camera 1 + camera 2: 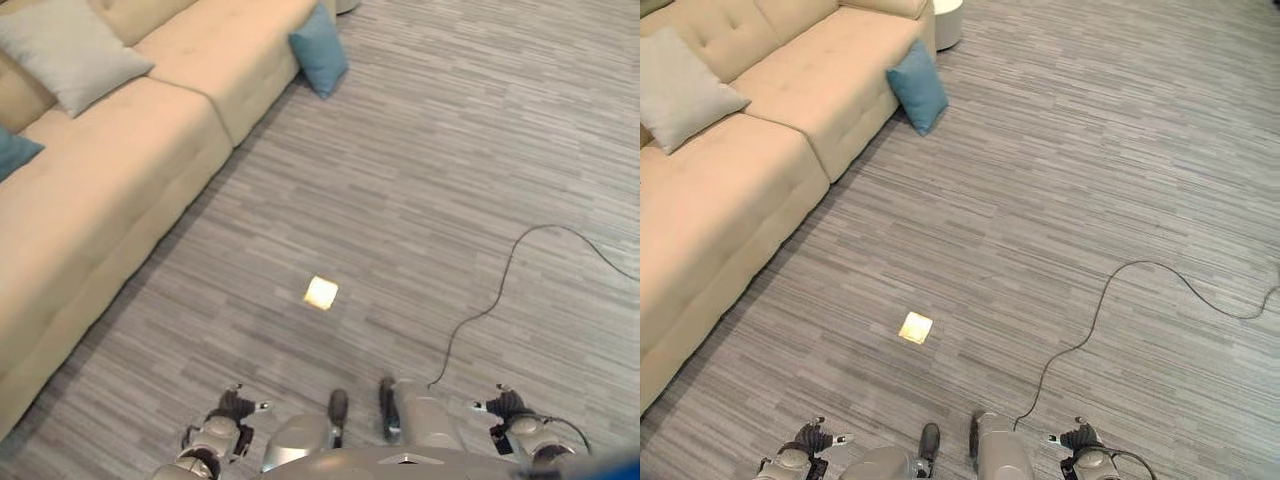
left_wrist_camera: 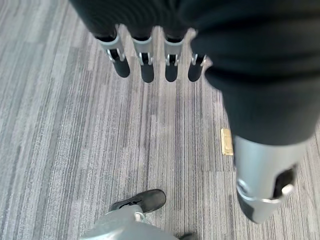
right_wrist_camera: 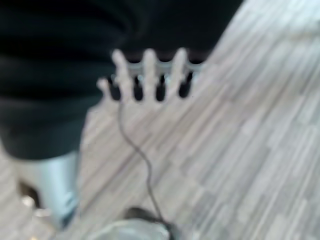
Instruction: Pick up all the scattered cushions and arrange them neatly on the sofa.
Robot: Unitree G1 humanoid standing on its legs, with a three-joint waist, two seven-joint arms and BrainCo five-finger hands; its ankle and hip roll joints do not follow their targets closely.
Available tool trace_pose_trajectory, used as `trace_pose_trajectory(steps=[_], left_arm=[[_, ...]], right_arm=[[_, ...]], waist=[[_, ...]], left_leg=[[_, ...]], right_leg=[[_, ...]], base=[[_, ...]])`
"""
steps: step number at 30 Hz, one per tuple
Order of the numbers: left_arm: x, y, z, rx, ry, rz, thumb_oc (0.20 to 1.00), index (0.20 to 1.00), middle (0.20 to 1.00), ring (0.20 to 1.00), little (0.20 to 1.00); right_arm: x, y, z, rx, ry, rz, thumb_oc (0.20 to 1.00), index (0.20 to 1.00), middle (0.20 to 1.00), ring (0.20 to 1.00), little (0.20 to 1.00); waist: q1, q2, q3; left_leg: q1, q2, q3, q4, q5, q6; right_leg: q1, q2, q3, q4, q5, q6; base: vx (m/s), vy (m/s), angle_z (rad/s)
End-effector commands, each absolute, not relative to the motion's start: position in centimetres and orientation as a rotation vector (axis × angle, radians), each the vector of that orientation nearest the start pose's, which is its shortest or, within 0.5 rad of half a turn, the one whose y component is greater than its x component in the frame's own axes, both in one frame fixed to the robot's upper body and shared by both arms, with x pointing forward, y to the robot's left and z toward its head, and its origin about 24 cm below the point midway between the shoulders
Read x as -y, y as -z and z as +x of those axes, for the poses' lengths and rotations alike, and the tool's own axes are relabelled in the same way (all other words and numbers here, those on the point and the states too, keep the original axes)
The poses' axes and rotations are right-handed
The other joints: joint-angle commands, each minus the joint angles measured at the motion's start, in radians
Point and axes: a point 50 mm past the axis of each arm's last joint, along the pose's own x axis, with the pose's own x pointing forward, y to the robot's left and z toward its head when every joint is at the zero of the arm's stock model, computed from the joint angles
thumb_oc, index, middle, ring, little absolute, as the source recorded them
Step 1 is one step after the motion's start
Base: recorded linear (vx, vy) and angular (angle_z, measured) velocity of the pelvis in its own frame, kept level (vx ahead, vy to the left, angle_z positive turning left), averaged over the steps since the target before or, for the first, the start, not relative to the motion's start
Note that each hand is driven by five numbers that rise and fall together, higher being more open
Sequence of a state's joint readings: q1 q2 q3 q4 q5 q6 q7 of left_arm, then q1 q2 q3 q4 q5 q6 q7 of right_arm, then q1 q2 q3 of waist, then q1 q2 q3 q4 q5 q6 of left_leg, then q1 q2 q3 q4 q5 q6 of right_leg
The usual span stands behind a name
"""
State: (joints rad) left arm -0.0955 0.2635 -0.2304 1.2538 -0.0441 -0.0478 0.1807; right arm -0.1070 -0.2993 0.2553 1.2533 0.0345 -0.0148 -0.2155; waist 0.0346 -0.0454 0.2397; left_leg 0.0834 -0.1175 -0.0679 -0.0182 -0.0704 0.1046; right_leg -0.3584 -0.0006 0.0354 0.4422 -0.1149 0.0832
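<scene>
**One teal cushion on the floor, both hands empty**

The long beige tufted fabric sofa [image 1: 120, 170] runs along the robot's left. A pale grey square cushion [image 1: 68, 52] lies tilted on its seat near the backrest, and the corner of a second teal cushion [image 1: 15, 152] shows at the view's left edge, also on the seat. The one cushion seen off the sofa is a teal square fabric cushion [image 1: 917, 87] — it stands on edge on the grey wood-grain plank floor [image 1: 420, 200], leaning against the sofa's front, well ahead of the robot.

The left hand [image 2: 145, 57] hangs low at the robot's side with fingers straight and relaxed, holding nothing. The right hand [image 3: 150, 75] hangs likewise, fingers extended and empty. Both look parked for walking rather than reaching, since the cushion is well out of reach.

A small pale yellow square object lies on the floor between the robot and the cushion.
</scene>
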Motion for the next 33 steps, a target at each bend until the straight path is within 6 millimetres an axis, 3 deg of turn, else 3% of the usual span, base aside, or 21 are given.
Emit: trace_pose_trajectory(steps=[1,4,5,6,8,9,12,14,15,16,17,18,19,21,22,24,25,26,28,31,33], left_arm=[[-24.4,15.2,11.7,-1.117,-0.112,0.490,1.000,1.000,1.000,1.000,1.000],[-24.1,15.3,11.6,-1.116,-0.093,0.501,1.000,1.000,1.000,1.000,1.000],[-23.8,15.4,11.5,-1.116,-0.087,0.490,1.000,1.000,1.000,1.000,1.000],[-23.8,15.4,11.5,-1.116,-0.086,0.489,1.000,1.000,1.000,1.000,1.000],[-23.6,15.3,12.0,-1.103,-0.069,0.497,1.000,1.000,1.000,1.000,1.000],[-23.5,15.0,12.8,-1.078,-0.063,0.505,1.000,1.000,1.000,1.000,1.000],[-23.7,14.9,13.0,-1.077,-0.073,0.516,1.000,1.000,1.000,1.000,1.000],[-23.5,14.8,13.4,-1.068,-0.068,0.516,1.000,1.000,1.000,1.000,1.000],[-23.1,14.9,13.5,-1.063,-0.049,0.519,1.000,1.000,1.000,1.000,1.000],[-23.1,14.9,13.5,-1.063,-0.049,0.519,1.000,1.000,1.000,1.000,1.000],[-22.9,14.9,13.6,-1.060,-0.042,0.518,1.000,1.000,1.000,1.000,1.000],[-22.8,14.9,13.5,-1.061,-0.034,0.518,1.000,1.000,1.000,1.000,1.000],[-22.8,15.0,13.4,-1.061,-0.033,0.517,1.000,1.000,1.000,1.000,1.000],[-23.1,15.3,12.4,-1.095,-0.047,0.506,1.000,1.000,1.000,1.000,1.000],[-23.6,15.6,11.0,-1.143,-0.063,0.509,1.000,1.000,1.000,1.000,1.000],[-23.7,15.7,10.7,-1.154,-0.070,0.507,1.000,1.000,1.000,1.000,1.000],[-24.0,15.6,10.7,-1.154,-0.077,0.513,1.000,1.000,1.000,1.000,1.000],[-24.0,15.6,10.7,-1.154,-0.077,0.513,1.000,1.000,1.000,1.000,1.000],[-24.2,15.4,11.2,-1.141,-0.085,0.520,1.000,1.000,1.000,1.000,1.000],[-24.5,15.1,11.8,-1.119,-0.102,0.515,1.000,1.000,1.000,1.000,1.000],[-24.5,15.0,12.1,-1.112,-0.099,0.521,1.000,1.000,1.000,1.000,1.000]], right_arm=[[27.2,14.0,12.6,-1.110,0.178,-0.596,1.000,1.000,1.000,1.000,1.000],[27.3,14.3,11.8,-1.132,0.175,-0.597,1.000,1.000,1.000,1.000,1.000],[27.2,14.4,11.4,-1.137,0.183,-0.574,1.000,1.000,1.000,1.000,1.000],[27.2,14.4,11.4,-1.137,0.183,-0.574,1.000,1.000,1.000,1.000,1.000],[27.1,14.4,11.6,-1.126,0.198,-0.560,1.000,1.000,1.000,1.000,1.000],[27.1,14.2,12.3,-1.100,0.220,-0.536,1.000,1.000,1.000,1.000,1.000],[27.1,14.1,12.3,-1.100,0.233,-0.528,1.000,1.000,1.000,1.000,1.000],[27.2,14.1,12.4,-1.097,0.243,-0.521,1.000,1.000,1.000,1.000,1.000],[27.4,14.0,12.5,-1.090,0.250,-0.524,1.000,1.000,1.000,1.000,1.000],[27.5,14.0,12.4,-1.090,0.250,-0.524,1.000,1.000,1.000,1.000,1.000],[27.6,13.9,12.4,-1.086,0.258,-0.525,1.000,1.000,1.000,1.000,1.000],[27.8,13.8,12.5,-1.085,0.269,-0.524,1.000,1.000,1.000,1.000,1.000],[27.8,13.8,12.6,-1.080,0.274,-0.524,1.000,1.000,1.000,1.000,1.000],[27.5,13.9,12.5,-1.085,0.256,-0.525,1.000,1.000,1.000,1.000,1.000],[27.1,14.1,12.1,-1.096,0.238,-0.526,1.000,1.000,1.000,1.000,1.000],[26.9,14.2,12.1,-1.099,0.225,-0.525,1.000,1.000,1.000,1.000,1.000],[26.6,14.1,12.7,-1.077,0.208,-0.522,1.000,1.000,1.000,1.000,1.000],[26.6,14.1,12.7,-1.077,0.208,-0.522,1.000,1.000,1.000,1.000,1.000],[26.4,14.0,13.2,-1.059,0.204,-0.513,1.000,1.000,1.000,1.000,1.000],[25.8,13.9,13.9,-1.035,0.201,-0.495,1.000,1.000,1.000,1.000,1.000],[25.8,13.9,13.8,-1.043,0.202,-0.495,1.000,1.000,1.000,1.000,1.000]], waist=[[-0.009,-0.010,-0.054],[-0.018,-0.009,-0.074],[-0.020,-0.001,-0.091],[-0.021,0.000,-0.091],[-0.024,-0.006,-0.072],[-0.020,-0.027,-0.048],[-0.014,-0.043,-0.034],[-0.004,-0.048,-0.030],[-0.002,-0.042,-0.036],[-0.001,-0.043,-0.034],[0.002,-0.034,-0.038],[0.017,-0.014,-0.043],[0.027,-0.004,-0.046],[0.066,-0.004,-0.065],[0.072,-0.016,-0.089],[0.081,-0.021,-0.094],[0.081,-0.032,-0.080],[0.082,-0.031,-0.083],[0.068,-0.022,-0.065],[0.047,-0.001,-0.054],[0.020,-0.009,-0.062]], left_leg=[[0.058,0.013,-0.227,0.069,-0.101,-0.030],[0.069,0.029,-0.241,0.096,-0.098,-0.045],[0.064,0.058,-0.232,0.160,-0.058,-0.082],[0.063,0.058,-0.233,0.162,-0.060,-0.083],[-0.040,0.081,-0.185,0.374,0.027,-0.124],[-0.150,0.078,-0.152,0.556,0.081,-0.109],[-0.236,0.073,-0.114,0.643,0.071,-0.093],[-0.281,0.056,-0.084,0.568,0.027,-0.080],[-0.303,0.040,-0.053,0.418,-0.002,-0.080],[-0.298,0.039,-0.052,0.415,-0.002,-0.079],[-0.313,0.024,-0.039,0.332,0.017,-0.082],[-0.336,0.001,-0.029,0.202,0.091,-0.091],[-0.367,-0.012,-0.023,0.176,0.133,-0.093],[-0.377,-0.033,-0.060,0.154,0.145,-0.092],[-0.346,-0.035,-0.076,0.156,0.133,-0.071],[-0.330,-0.032,-0.066,0.159,0.117,-0.061],[-0.294,-0.028,-0.047,0.175,0.087,-0.041],[-0.297,-0.026,-0.047,0.173,0.089,-0.042],[-0.257,-0.014,-0.053,0.188,0.056,-0.024],[-0.181,0.012,-0.077,0.166,0.019,-0.011],[-0.108,-0.001,-0.113,0.130,-0.011,-0.014]], right_leg=[[0.086,0.014,-0.046,-0.323,0.180,0.024],[0.116,0.036,-0.007,-0.328,0.185,0.002],[0.150,0.043,-0.009,-0.336,0.177,-0.016],[0.151,0.043,-0.011,-0.337,0.177,-0.016],[0.211,0.034,-0.006,-0.361,0.165,-0.035],[0.249,0.032,0.006,-0.373,0.150,-0.067],[0.275,0.029,0.015,-0.375,0.134,-0.084],[0.305,0.028,0.021,-0.382,0.114,-0.085],[0.327,0.027,0.018,-0.395,0.094,-0.075],[0.331,0.026,0.019,-0.395,0.093,-0.075],[0.342,0.033,0.016,-0.402,0.084,-0.072],[0.381,0.061,0.028,-0.420,0.068,-0.071],[0.404,0.076,0.038,-0.426,0.060,-0.073],[0.452,0.092,0.098,-0.416,0.023,-0.073],[0.454,0.071,0.100,-0.353,-0.001,-0.057],[0.437,0.051,0.085,-0.288,-0.002,-0.035],[0.386,0.020,0.067,-0.137,0.078,0.013],[0.383,0.022,0.068,-0.139,0.081,0.013],[0.305,0.009,0.045,0.028,0.144,0.043],[0.196,-0.015,-0.028,0.075,0.127,0.018],[0.163,0.016,-0.021,-0.103,0.094,0.004]], base=[[0.21,-0.085,0.11],[0.29,-0.145,0.45],[0.34,-0.172,0.62],[0.30,-0.165,0.63],[0.15,-0.175,0.53],[0.11,-0.193,0.32],[0.16,-0.161,0.08],[0.26,-0.041,-0.05],[0.27,-0.010,0.11],[0.28,0.016,0.19],[0.29,0.040,0.06],[0.40,0.057,-0.05],[0.42,0.069,-0.10],[0.52,0.164,-0.59],[0.49,0.177,-1.32],[0.31,0.134,-0.89],[0.23,0.116,-0.38],[0.20,0.091,-0.51],[0.11,0.053,-0.32],[0.30,0.069,0.16],[0.36,-0.047,0.06]])
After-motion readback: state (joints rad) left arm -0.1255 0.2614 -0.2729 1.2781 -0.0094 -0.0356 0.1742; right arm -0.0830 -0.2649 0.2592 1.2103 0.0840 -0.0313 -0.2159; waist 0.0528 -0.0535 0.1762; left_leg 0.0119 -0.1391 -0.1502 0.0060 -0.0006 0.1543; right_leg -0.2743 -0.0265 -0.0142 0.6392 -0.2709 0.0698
